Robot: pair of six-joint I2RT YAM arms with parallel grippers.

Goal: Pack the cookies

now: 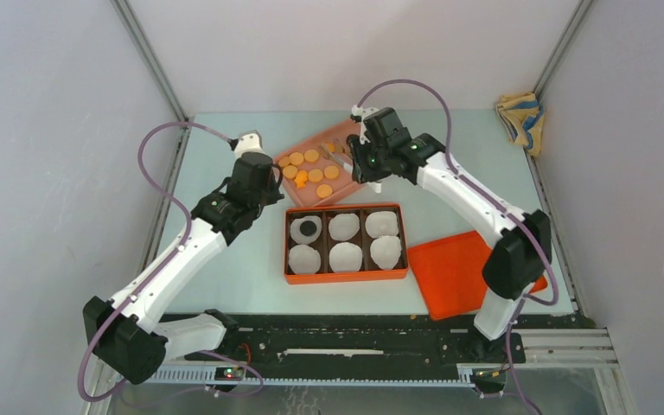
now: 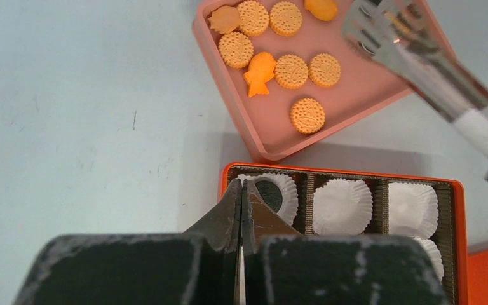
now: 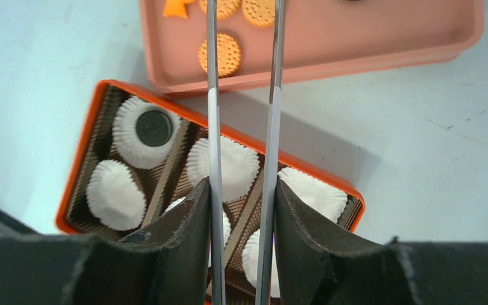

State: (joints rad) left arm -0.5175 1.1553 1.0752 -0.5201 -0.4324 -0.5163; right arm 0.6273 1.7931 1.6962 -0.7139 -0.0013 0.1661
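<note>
the small round orange cookies (image 2: 291, 71) lie flat in a shallow pink plastic tray (image 2: 356, 95) on the pale tabletop (image 1: 251, 277). each disc has a beaded rim and a stamped face, like a sandwich biscuit, and among them sit a fish-shaped piece and a flower-shaped one in the same orange. the tray lies at an angle just behind a rectangular orange box (image 1: 346, 277) with six compartments, each lined with a white crinkled paper cup (image 2: 343, 204). one black round cookie (image 3: 154, 128) lies flat in the cup of the far left compartment.

the left gripper (image 2: 241, 190) hovers by the box's far left corner, its jaws pressed flat against each other. the right gripper (image 3: 241, 187) has its jaws clenched on the two arms of the silver metal tongs (image 3: 213, 95), which reach out over the tray with the arms apart. the tips are blurred in the left wrist view, so whether they hold anything cannot be told. a flat orange lid (image 1: 450, 272) lies just right of the box, partly under the right arm.
</note>
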